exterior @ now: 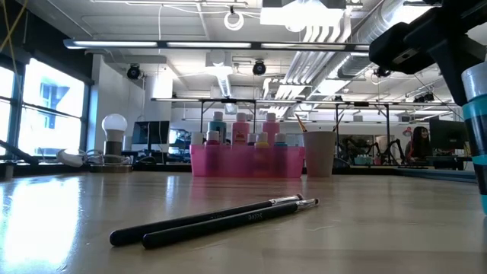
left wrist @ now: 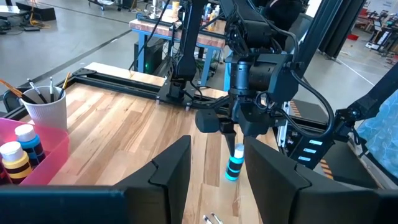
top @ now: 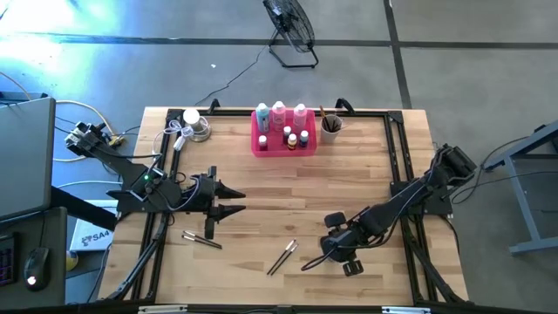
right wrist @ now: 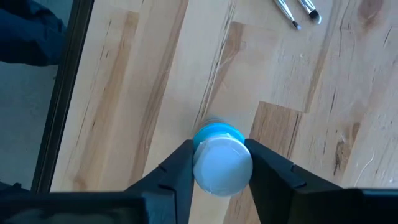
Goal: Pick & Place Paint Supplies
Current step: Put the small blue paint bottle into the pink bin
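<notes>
One small teal bottle (right wrist: 222, 163) with a white cap stands upright on the bare wood near the front right of the table (top: 261, 196), directly under the right gripper (right wrist: 219, 163). The wrist view looks straight down on its cap, with one dark finger touching each side; the fingers are drawn in to the bottle's width, so it appears gripped, probably ready to be lifted and carried to the pink tray (top: 261, 144) at the back edge. That vertical approach suits a bottle standing on its base, since the cap gives the fingers two parallel sides.

Just beside it, toward the table's middle, two paintbrushes (top: 282, 257) lie side by side, flat on the wood. Two more brushes lie further left, near the left gripper (top: 234, 198), which hovers part-open and empty. The tray already holds three taller bottles (top: 279, 115) and some tiny ones, and a beige cup (top: 331, 129) with brushes stands at its right.
</notes>
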You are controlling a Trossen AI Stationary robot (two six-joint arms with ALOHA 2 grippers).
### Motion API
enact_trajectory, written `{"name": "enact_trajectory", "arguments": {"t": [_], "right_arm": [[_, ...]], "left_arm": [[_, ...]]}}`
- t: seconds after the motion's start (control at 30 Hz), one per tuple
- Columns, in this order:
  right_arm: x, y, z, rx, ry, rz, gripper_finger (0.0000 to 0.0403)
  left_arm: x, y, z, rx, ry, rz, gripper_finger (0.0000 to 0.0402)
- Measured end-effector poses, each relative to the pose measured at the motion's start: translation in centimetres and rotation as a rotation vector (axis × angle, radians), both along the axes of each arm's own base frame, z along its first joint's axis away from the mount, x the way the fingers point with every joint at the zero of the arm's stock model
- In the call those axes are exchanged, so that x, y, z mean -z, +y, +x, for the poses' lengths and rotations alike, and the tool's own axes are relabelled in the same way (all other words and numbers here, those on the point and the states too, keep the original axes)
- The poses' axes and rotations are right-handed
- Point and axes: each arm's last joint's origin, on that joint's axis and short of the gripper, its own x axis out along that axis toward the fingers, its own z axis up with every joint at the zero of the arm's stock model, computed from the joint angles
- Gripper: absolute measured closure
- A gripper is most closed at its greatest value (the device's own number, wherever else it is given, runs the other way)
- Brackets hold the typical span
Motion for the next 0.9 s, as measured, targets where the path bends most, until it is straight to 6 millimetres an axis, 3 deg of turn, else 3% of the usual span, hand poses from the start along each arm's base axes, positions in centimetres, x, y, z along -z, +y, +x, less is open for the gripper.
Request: {"name": "enact_trajectory", "arguments": {"t": [0.13, 0.33, 0.63, 0.8, 0.9], "right_arm": [[0.0, 0.0, 0.0, 0.000, 0.000, 0.000, 0.0289], [0.0, 0.0, 0.0, 0.054, 0.012, 0.012, 0.0267], [-0.1, -0.4, 0.2, 0.107, 0.017, 0.028, 0.0289], [-1.2, -1.1, 1.0, 0.168, -0.011, 0.039, 0.0270], [-2.2, -1.7, 1.4, 0.186, -0.019, 0.040, 0.0277]], "left_arm": [[0.0, 0.0, 0.0, 0.000, 0.000, 0.000, 0.0254], [0.0, 0.0, 0.0, -0.002, -0.001, -0.012, 0.0254], [0.0, -0.1, 0.0, 0.020, 0.000, -0.056, 0.0254], [0.0, -0.1, 0.0, 0.022, -0.001, -0.056, 0.0254], [-0.1, 0.0, -0.1, 0.026, -0.005, -0.059, 0.0254]]}}
